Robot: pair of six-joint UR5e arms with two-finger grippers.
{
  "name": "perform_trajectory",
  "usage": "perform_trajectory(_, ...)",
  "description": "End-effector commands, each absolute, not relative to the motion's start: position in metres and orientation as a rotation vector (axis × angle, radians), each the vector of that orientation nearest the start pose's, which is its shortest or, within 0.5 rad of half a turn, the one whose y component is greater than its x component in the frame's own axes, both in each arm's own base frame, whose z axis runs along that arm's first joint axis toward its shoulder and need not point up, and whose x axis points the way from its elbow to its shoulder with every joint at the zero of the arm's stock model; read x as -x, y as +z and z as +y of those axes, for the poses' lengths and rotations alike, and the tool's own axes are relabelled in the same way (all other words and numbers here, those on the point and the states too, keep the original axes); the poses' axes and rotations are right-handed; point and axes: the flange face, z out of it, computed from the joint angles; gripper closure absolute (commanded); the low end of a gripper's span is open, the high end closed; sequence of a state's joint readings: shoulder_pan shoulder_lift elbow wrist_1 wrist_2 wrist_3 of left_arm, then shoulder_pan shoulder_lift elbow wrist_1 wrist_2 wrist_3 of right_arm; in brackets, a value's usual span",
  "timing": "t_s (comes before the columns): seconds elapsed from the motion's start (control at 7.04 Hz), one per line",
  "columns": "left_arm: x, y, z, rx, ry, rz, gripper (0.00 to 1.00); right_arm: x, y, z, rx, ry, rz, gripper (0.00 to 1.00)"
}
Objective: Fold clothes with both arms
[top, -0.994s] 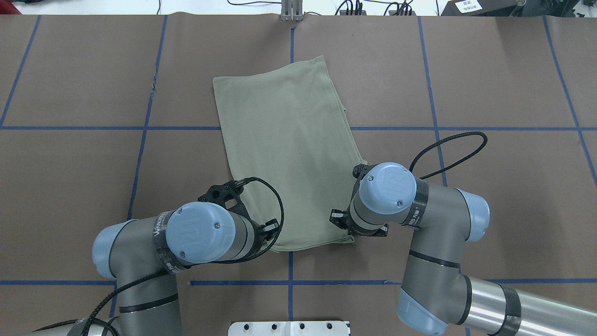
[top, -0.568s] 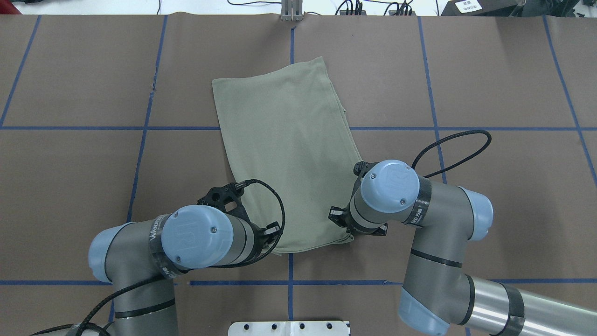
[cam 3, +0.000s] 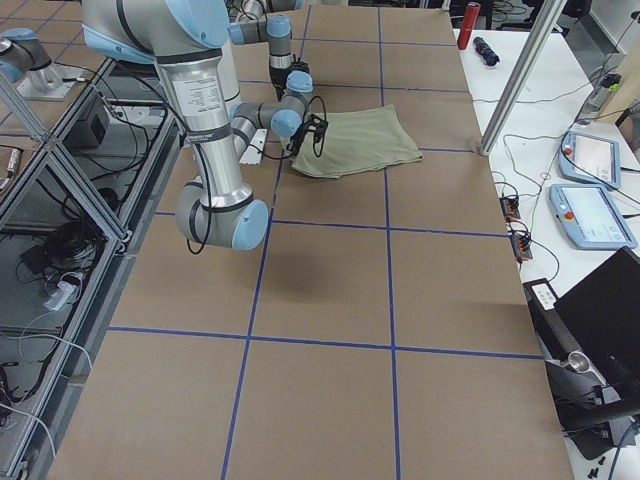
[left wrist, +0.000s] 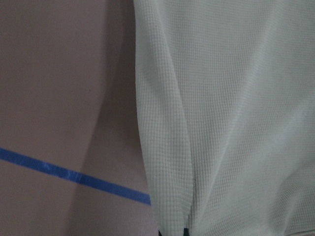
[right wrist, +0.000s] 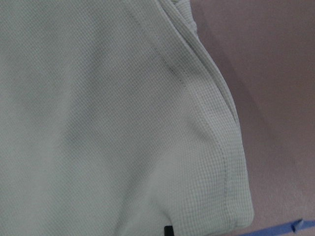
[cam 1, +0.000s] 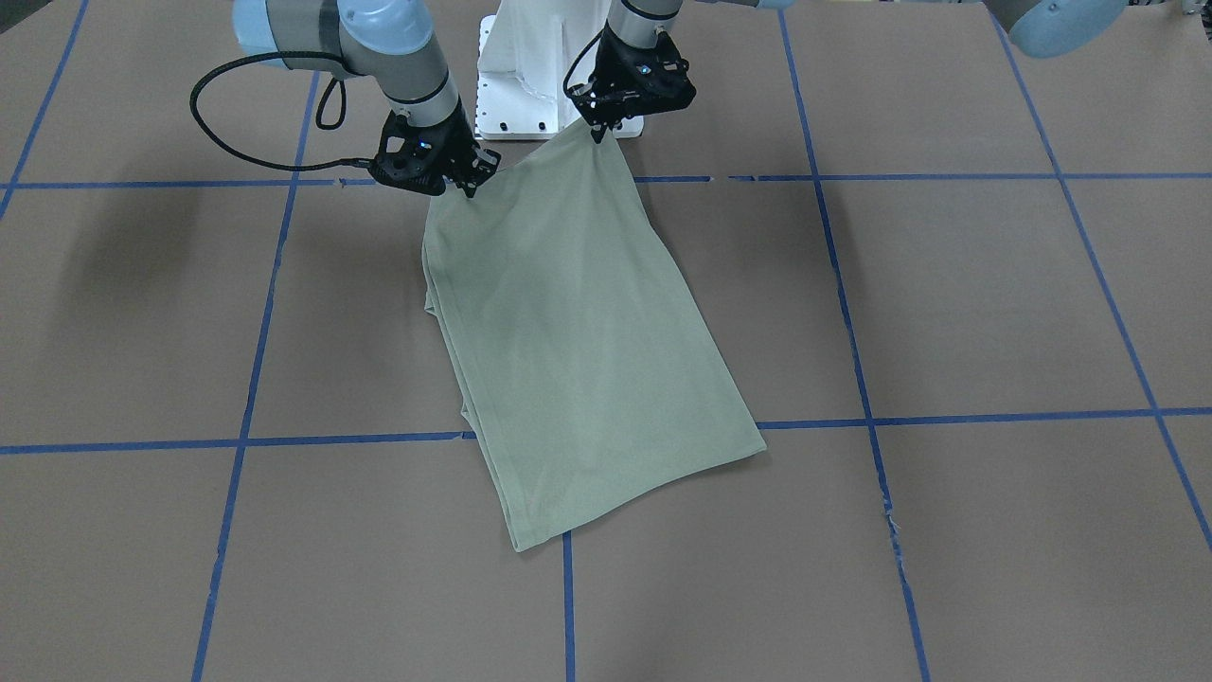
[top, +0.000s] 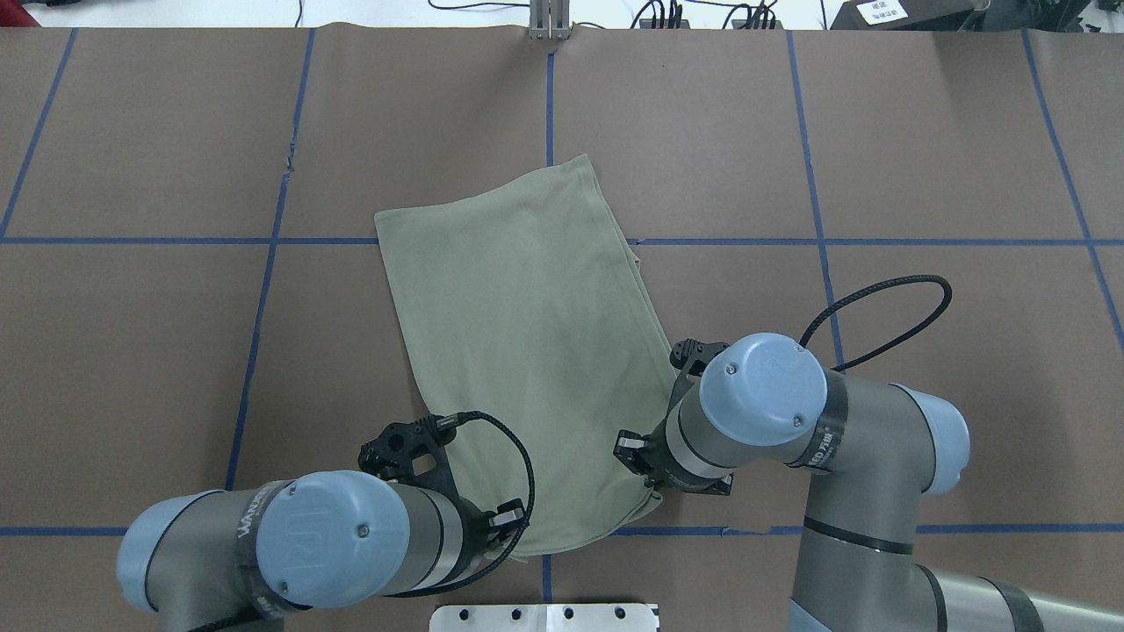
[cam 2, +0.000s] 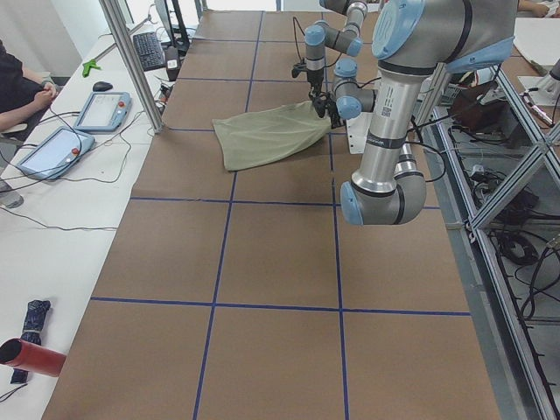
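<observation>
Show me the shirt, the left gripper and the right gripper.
shirt (cam 1: 587,350): front-facing view, middle of the folded cloth.
left gripper (cam 1: 598,134): front-facing view, fingertips pinching the shirt's corner, on that view's right.
right gripper (cam 1: 469,188): front-facing view, fingertips pinching the other corner.

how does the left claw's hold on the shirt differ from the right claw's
The left claw sits closer to the white base; the right claw is farther out. The right claw grips the layered-edge side of the shirt, the left claw the smooth side. Both pinch a near corner.
</observation>
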State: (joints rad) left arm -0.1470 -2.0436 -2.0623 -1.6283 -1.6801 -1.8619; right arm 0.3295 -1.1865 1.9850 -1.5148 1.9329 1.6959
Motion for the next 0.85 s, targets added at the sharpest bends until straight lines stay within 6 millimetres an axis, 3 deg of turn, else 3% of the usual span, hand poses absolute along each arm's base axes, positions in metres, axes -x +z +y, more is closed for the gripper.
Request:
perform_trajectory(0.0,-0.495,0.164,-0.188,0.183,-0.327,1.005,1.0,0.465,0.234,-0.248,0.313,0.228,-0.953,1.0)
perform_trajectory(0.14,-0.487,0.16,-0.188,0.186,-0.327,1.005,1.0,0.456,0.224,-0.244,0.316,0.22,-0.98,1.0)
perform_trajectory(0.28,-0.486,0.161,-0.194,0.184,-0.336,1.001,1.0,0.462,0.225,-0.249,0.301,0.231,-0.976,1.0)
perform_trajectory(0.43,-0.486,0.165,-0.204,0.171,-0.356,0.991,1.0,0.467,0.223,-0.284,0.264,0.28,-0.982,1.0)
perform_trajectory(0.71,-0.466,0.167,-0.262,0.081,-0.395,0.988,1.0,0.476,0.198,-0.347,0.212,0.363,-1.013,1.0)
